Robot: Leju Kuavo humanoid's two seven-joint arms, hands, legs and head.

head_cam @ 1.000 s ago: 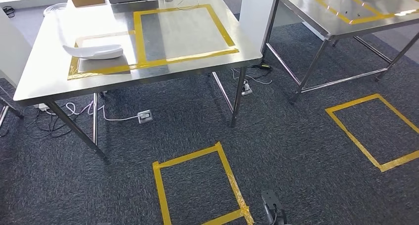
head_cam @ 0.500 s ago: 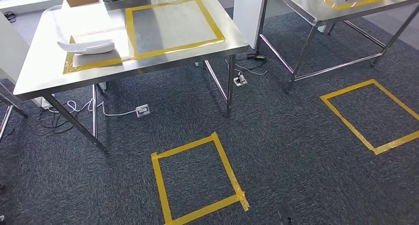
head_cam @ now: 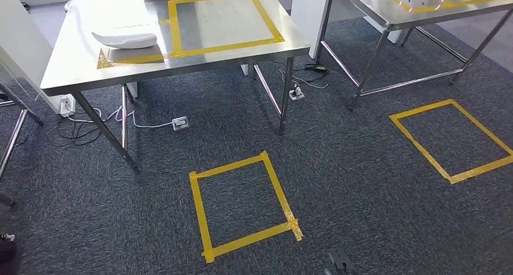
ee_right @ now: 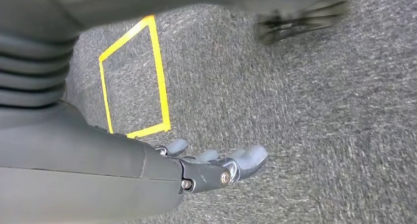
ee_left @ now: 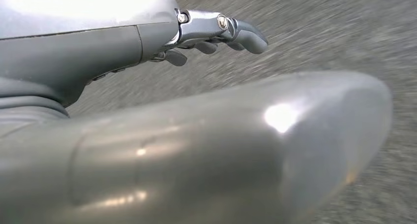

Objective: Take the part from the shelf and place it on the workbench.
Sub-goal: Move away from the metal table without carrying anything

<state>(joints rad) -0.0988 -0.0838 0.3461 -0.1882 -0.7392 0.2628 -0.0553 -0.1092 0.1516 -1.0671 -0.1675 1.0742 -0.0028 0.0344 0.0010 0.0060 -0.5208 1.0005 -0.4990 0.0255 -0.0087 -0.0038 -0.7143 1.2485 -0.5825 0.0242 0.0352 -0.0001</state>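
Observation:
A white curved part (head_cam: 125, 39) lies on the steel workbench (head_cam: 78, 69) at the upper left of the head view, on a small yellow-taped patch beside a larger taped rectangle (head_cam: 224, 18). My left hand (ee_left: 216, 34) hangs over grey carpet, its fingers loosely extended with nothing in them. Lower at my other side, my right hand (ee_right: 216, 165) also hangs above the carpet, fingers apart and holding nothing. Both hands are far from the part.
A second steel table (head_cam: 387, 12) stands at the upper right. Two yellow tape squares mark the carpet (head_cam: 242, 205) (head_cam: 450, 139). Cables and a floor socket (head_cam: 180, 123) lie under the workbench. A white panel (head_cam: 21, 39) stands at the left edge.
The whole picture has shifted: the camera has moved, and the workbench now sits further right and higher in the head view. The part still lies in the same spot on it.

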